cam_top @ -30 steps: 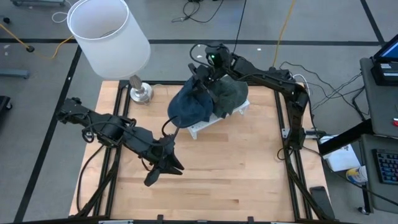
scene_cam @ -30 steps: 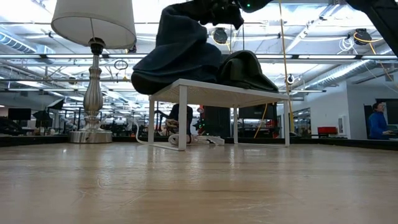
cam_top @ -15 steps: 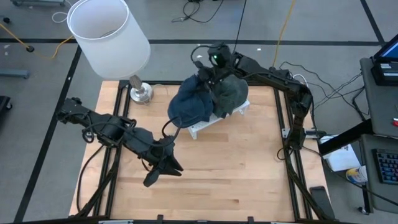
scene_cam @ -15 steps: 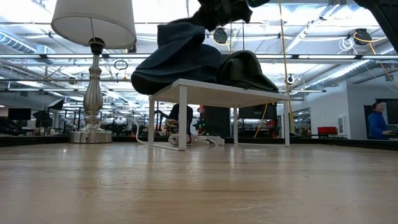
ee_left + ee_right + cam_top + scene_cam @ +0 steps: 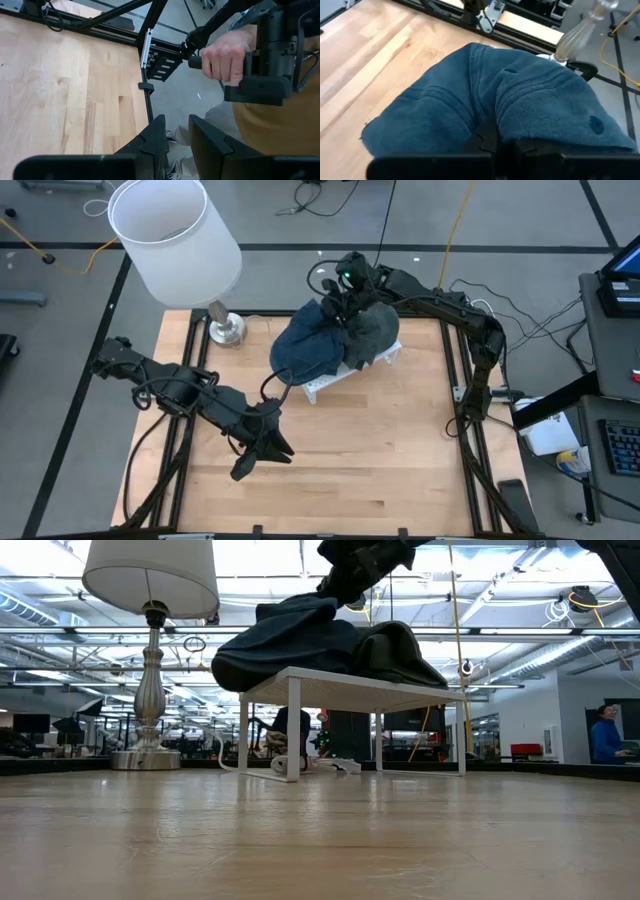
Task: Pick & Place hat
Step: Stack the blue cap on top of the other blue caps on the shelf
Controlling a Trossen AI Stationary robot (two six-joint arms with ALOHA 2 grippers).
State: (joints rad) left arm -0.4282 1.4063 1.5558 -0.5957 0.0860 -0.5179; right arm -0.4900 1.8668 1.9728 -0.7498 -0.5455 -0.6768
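Two hats sit on the small white rack (image 5: 330, 380) in the upper middle of the high view: a blue hat (image 5: 308, 348) on the rack's left part and a dark green hat (image 5: 372, 332) on its right, the two touching. The right gripper (image 5: 338, 308) sits over the seam between them, its fingers pinched shut on a fold of the blue hat; the right wrist view shows the blue knit bunched right at the fingertips. In the low view the blue hat (image 5: 285, 640) droops over the rack's left edge while its top is drawn up toward the gripper (image 5: 345, 585) near the top of the frame.

By the look of it, this is the place step, with the blue hat lowered and most of the hat's weight on the rack. The next move likely calls for a clean release so the soft fabric stays on the rack and does not drag the green hat along.

The left gripper (image 5: 262, 448) waits high above the table in the lower left of the high view, fingers slightly parted and holding nothing. A lamp (image 5: 180, 242) stands at the upper left.
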